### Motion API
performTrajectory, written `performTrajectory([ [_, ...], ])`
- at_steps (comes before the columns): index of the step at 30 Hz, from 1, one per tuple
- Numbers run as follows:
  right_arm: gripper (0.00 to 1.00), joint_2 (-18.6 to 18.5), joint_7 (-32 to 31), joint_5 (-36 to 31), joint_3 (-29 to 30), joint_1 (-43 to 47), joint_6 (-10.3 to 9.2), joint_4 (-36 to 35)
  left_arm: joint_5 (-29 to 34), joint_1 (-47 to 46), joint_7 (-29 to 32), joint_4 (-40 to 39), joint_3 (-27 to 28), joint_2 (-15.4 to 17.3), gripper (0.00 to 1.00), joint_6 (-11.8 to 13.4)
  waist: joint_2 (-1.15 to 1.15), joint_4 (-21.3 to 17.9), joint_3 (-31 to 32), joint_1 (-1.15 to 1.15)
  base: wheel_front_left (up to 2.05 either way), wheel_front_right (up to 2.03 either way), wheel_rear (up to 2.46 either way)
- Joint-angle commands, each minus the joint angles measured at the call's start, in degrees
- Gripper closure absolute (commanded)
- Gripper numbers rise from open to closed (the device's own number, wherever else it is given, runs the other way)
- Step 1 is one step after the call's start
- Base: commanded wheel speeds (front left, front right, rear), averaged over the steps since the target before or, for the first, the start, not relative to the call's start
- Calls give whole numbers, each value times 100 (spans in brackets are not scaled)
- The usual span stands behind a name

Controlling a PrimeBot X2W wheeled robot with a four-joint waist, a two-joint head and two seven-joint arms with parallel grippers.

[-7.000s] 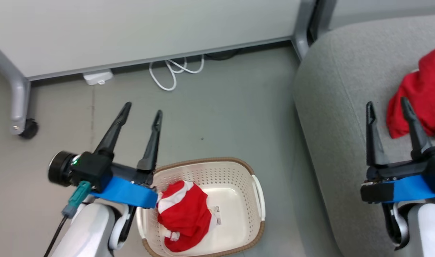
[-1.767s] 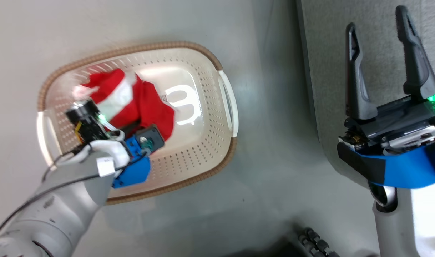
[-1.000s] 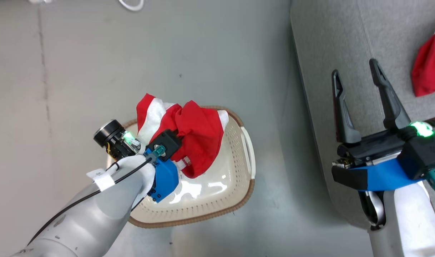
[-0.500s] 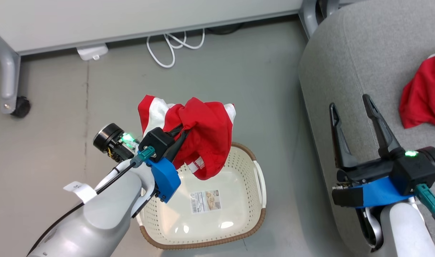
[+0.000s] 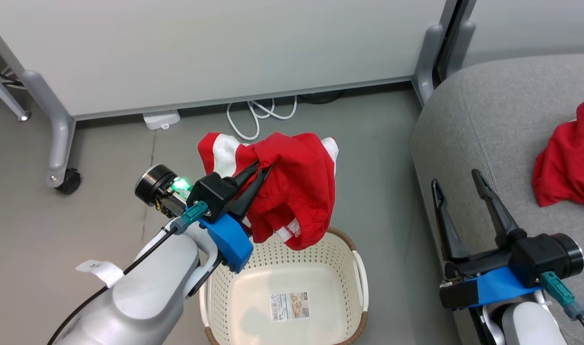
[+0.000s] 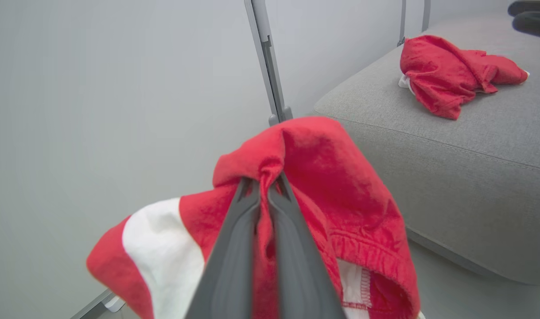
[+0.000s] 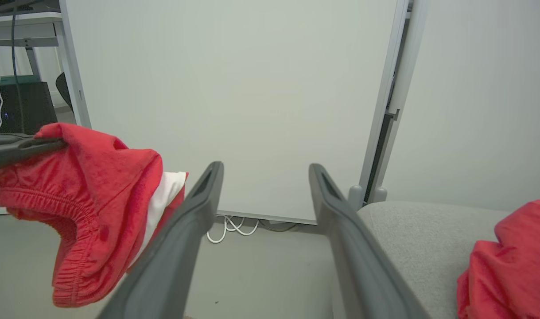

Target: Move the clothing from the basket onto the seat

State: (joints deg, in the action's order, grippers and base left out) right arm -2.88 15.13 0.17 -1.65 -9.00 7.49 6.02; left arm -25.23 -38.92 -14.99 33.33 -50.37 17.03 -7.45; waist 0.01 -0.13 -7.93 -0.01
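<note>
With our left gripper (image 5: 265, 167) clamped on the banded garment (image 5: 296, 191) above the basket (image 5: 360, 275) and our right gripper (image 5: 455, 177) spread empty, we judged a high swing onto the seat (image 5: 483, 124), beside the plain garment (image 5: 567, 163), best.

We see open floor (image 5: 378, 167) between basket (image 5: 320, 254) and sofa (image 5: 488, 143) — the far white panel (image 5: 224, 48) stands behind them.

Basket (image 5: 342, 261) on grey floor (image 5: 378, 158); plain red garment (image 5: 567, 158) on sofa (image 5: 488, 124)

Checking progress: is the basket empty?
Empty: the basket shows a bare base and label sticker; the red-and-white garment hangs above, pinched in the left gripper.
</note>
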Motion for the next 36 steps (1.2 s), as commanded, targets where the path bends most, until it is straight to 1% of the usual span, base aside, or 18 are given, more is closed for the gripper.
performTrajectory([
  [1, 0, -1, 3, 43, -10, 99, 1, 15, -24, 36, -28, -77, 66, -19, 100, -5, -1, 41, 100, 1, 0, 0, 0],
  [9, 0, -1, 3, 94, -76, 260, 1, 74, -150, 117, -28, -507, 291, -79, 100, -5, -1, 117, 305, 1, 0, 0, 0],
  [19, 0, -1, 3, 315, -303, 264, 1, 108, -197, 256, -29, -852, 556, -267, 100, 31, -1, 187, 410, 1, 0, 0, 0],
  [28, 0, -1, 3, 563, -748, 28, 2, 147, -138, 138, -29, -913, 615, -371, 100, 21, -1, 240, 353, 1, 0, 0, 0],
  [36, 0, -1, 3, 870, -1171, -405, 1, 455, -57, 60, -29, -972, 560, -435, 100, 8, -1, 326, 295, 1, 0, 0, 0],
])
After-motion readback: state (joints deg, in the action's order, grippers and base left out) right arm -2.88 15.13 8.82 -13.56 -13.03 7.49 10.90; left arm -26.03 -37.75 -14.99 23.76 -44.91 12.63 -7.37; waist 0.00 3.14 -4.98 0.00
